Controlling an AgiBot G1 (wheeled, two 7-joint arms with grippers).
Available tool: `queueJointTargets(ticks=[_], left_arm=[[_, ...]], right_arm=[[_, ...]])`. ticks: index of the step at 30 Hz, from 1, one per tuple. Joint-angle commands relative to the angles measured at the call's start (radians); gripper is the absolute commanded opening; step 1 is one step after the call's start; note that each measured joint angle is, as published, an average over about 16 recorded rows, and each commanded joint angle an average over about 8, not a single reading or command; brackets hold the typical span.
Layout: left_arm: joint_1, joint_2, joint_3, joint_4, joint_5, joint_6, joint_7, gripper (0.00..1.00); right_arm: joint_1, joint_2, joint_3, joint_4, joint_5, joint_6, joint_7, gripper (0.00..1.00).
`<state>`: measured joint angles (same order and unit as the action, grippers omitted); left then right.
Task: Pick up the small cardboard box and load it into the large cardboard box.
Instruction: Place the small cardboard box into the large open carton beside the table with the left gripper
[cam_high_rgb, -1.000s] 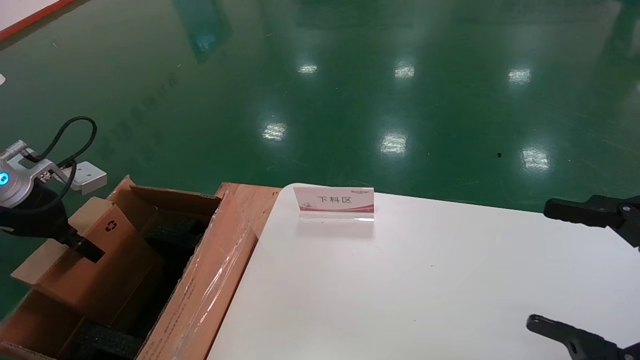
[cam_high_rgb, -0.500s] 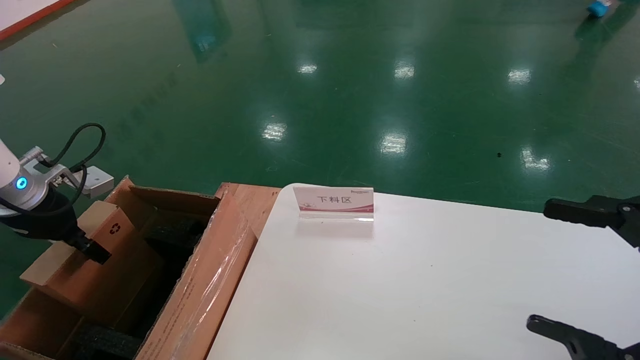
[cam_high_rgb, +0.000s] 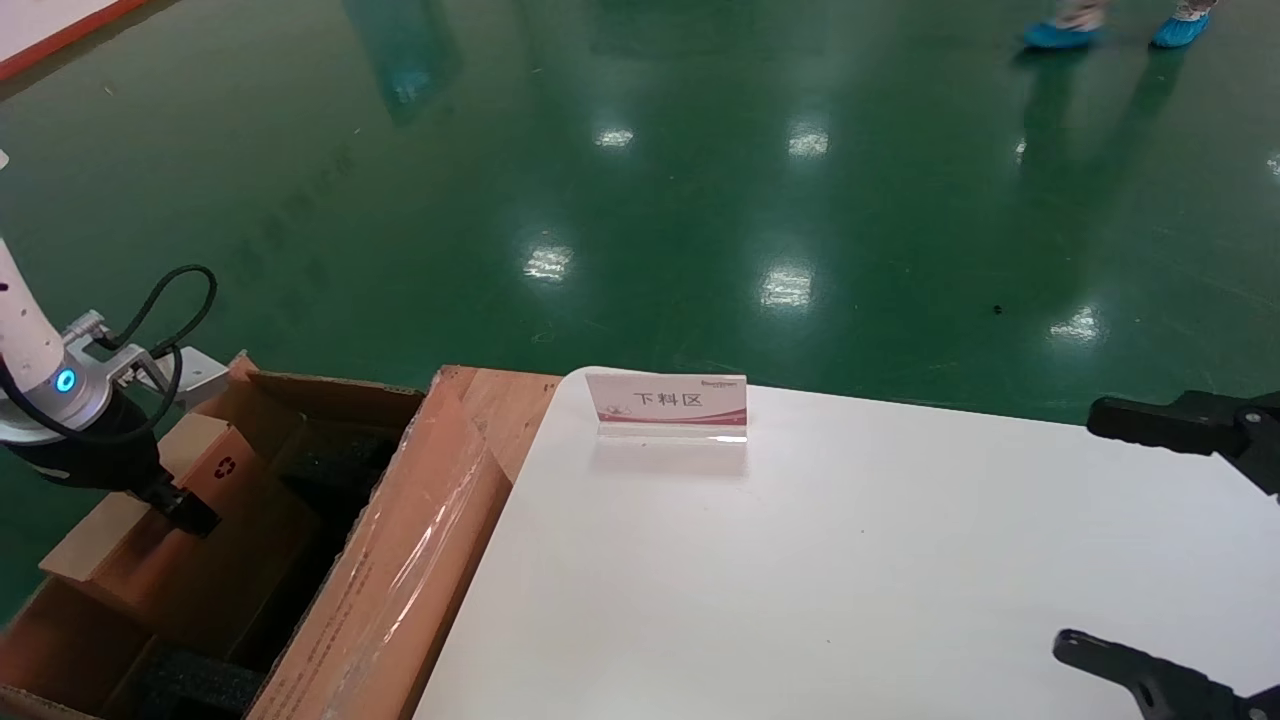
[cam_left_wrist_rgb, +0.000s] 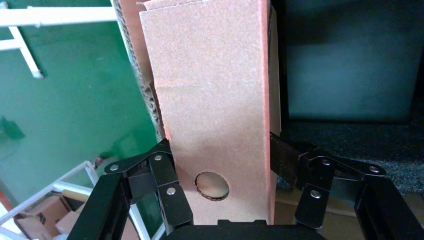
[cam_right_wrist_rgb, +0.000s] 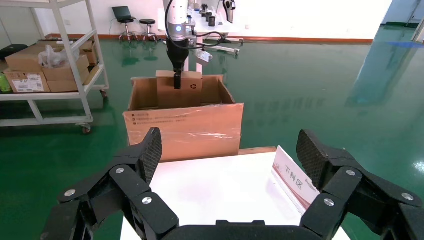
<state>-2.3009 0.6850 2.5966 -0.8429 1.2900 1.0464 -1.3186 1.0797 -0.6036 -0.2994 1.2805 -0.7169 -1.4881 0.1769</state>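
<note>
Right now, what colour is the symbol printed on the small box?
Black, a recycling symbol on the plain brown small cardboard box; clearest in the head view.

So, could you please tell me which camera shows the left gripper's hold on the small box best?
The left wrist view: the left gripper clamps the small box on both sides. Head and right wrist views show one finger.

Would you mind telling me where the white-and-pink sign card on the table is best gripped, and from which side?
Grip the sign card by its top edge, coming straight down from above: it stands upright and thin on the white table, so fingers can close across its front and back faces.
</note>
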Motion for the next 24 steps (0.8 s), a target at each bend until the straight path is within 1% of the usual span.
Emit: queueJointTargets(ticks=[1, 2, 8, 9, 10, 24], left_arm=[[0.014, 0.004, -0.001, 0.012, -0.006, 0.002, 0.002, 0.03], [0.018, 0.005, -0.001, 0.016, -0.008, 0.004, 0.002, 0.09], [0.040, 0.013, -0.003, 0.036, -0.020, 0.010, 0.006, 0.84], [0.042, 0.014, -0.003, 0.038, -0.021, 0.010, 0.006, 0.93], [0.044, 0.015, -0.004, 0.039, -0.022, 0.010, 0.007, 0.99], [0.036, 0.011, -0.002, 0.032, -0.018, 0.013, 0.006, 1.00]], right_arm=[[0.000, 0.000, 0.000, 0.000, 0.000, 0.000, 0.000, 1.00], [0.000, 0.000, 0.000, 0.000, 0.000, 0.000, 0.000, 1.00], [0.000, 0.000, 0.000, 0.000, 0.000, 0.000, 0.000, 1.00], [0.000, 0.000, 0.000, 0.000, 0.000, 0.000, 0.000, 1.00], [0.000, 0.000, 0.000, 0.000, 0.000, 0.000, 0.000, 1.00], [0.000, 0.000, 0.000, 0.000, 0.000, 0.001, 0.000, 1.00]])
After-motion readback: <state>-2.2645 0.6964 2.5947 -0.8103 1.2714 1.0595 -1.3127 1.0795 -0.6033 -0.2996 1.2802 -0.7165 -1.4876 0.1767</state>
